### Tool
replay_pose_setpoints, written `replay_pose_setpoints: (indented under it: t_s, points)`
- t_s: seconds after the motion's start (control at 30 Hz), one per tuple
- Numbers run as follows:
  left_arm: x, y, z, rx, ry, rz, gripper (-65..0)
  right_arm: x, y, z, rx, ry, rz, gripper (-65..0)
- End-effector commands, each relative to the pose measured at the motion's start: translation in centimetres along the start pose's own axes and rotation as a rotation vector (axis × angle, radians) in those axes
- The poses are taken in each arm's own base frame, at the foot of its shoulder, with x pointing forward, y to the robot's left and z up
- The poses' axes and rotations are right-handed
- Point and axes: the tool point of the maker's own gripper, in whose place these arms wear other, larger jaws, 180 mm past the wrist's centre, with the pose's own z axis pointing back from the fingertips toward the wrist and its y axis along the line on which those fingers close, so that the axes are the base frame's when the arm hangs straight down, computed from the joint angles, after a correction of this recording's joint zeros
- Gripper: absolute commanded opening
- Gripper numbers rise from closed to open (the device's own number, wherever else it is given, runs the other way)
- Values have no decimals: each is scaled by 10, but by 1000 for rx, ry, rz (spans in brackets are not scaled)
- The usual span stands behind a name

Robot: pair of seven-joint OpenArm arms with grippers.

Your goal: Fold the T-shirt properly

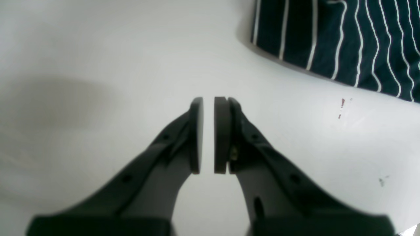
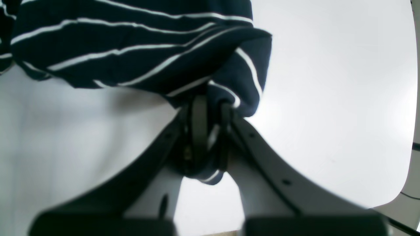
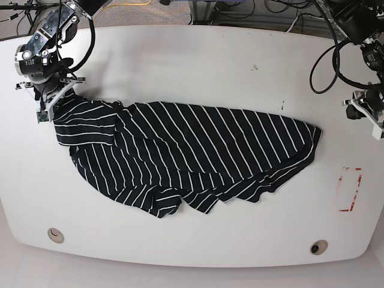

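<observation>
Right tool (image 2: 210, 131) pinching rumpled striped T-shirt (image 3: 192, 156), spread unfolded

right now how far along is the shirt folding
Early stage. No neat fold shows: the T-shirt lies rumpled across the table, its lower hem bunched. In hand: the right gripper is shut on a bunch of fabric at one end of the shirt. The left gripper holds nothing, off the cloth over bare table, jaws barely apart. Left: flattening and every fold.
</observation>
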Motion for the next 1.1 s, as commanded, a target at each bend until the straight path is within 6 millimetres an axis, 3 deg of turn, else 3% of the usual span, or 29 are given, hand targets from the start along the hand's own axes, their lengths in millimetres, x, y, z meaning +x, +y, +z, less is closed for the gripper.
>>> replay_pose_setpoints:
  t_s: [0.0,0.4,0.63,1.07]
  points:
    - [14,5,8,11,-44,-19,-608,11,-5,5,-17,-42,11,-648]
    - [15,1,6,4,-47,-21,-608,10,-6,6,-20,-38,10,-648]
    - [15,2,6,8,-44,-21,-608,-4,-5,6,-16,-6,14,-648]
    - [15,3,6,10,-43,-23,-607,-63,15,10,31,133,11,-648]
